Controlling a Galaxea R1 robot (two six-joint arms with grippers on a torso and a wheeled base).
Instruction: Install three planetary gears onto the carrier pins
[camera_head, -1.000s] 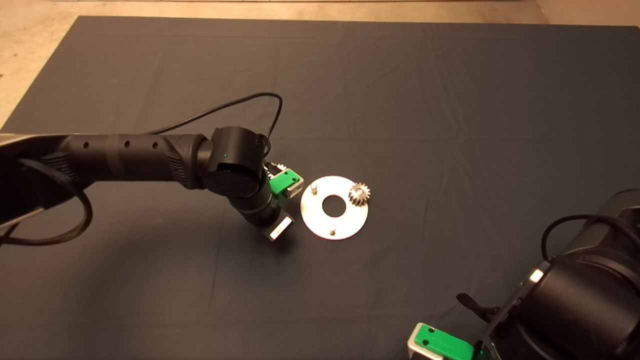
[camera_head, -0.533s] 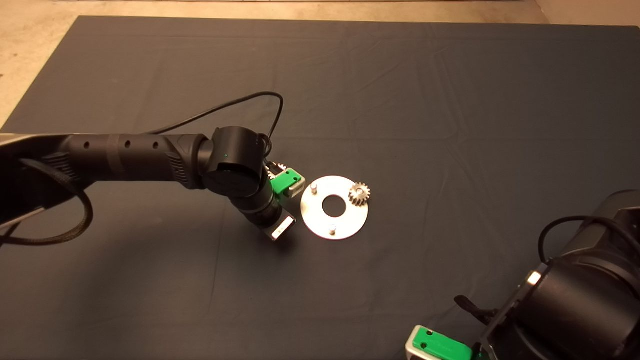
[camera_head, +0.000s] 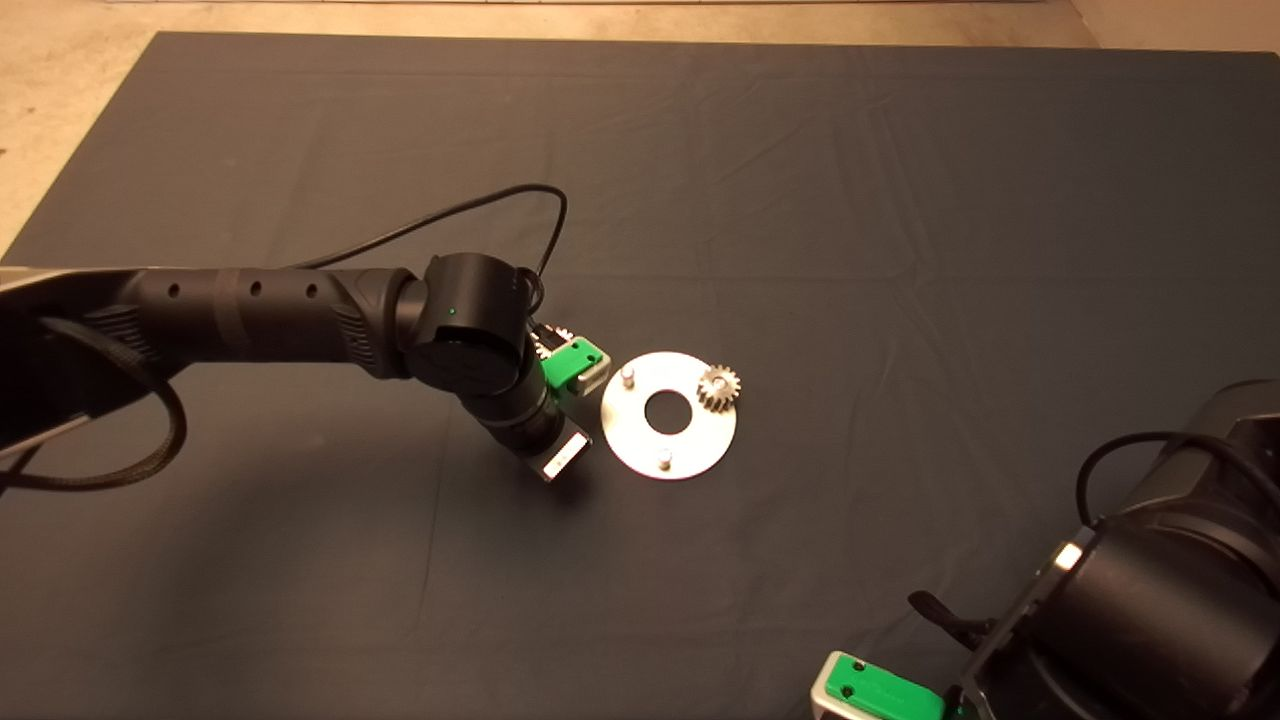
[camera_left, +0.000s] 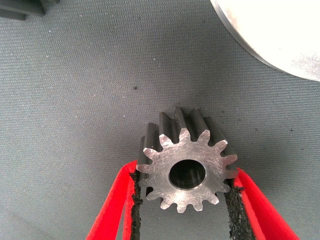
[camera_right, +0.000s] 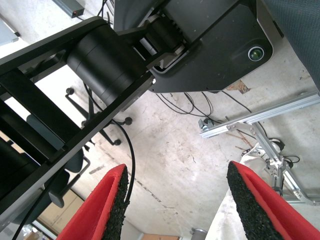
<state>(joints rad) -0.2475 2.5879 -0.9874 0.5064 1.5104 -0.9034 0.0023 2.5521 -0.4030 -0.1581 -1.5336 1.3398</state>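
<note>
- While my left gripper (camera_left: 184, 200) sits low over the mat (camera_head: 800, 200) near the middle of the worktop, just beside the disc's left rim, its fingers are closed in on a planetary gear (camera_left: 186, 167), one black pad (camera_left: 136, 200) against the teeth on each side.
- That gear shows me its flat face and round centre bore, and its toothed body rests down against the mat's weave.
- From above, my left arm (camera_head: 260, 315) reaches in from the left edge and its wrist hides most of the held gear; only the green gripper body pokes out next to the disc (camera_head: 668, 415).
- Close by in my left wrist view, a curved bit of the disc's bright rim (camera_left: 270, 30) lies apart from the gear.
- On the disc, a second gear (camera_head: 718, 386) sits over the pin nearest the right edge, its teeth overhanging the rim.
- Two carrier pins stand bare: one (camera_head: 627, 377) on the disc's left side, one (camera_head: 664, 460) toward the near edge, both around the centre hole.
- Down at the near right corner my right gripper (camera_right: 175, 205) waits, fingers part open with nothing between them, only floor and frame beyond.
</note>
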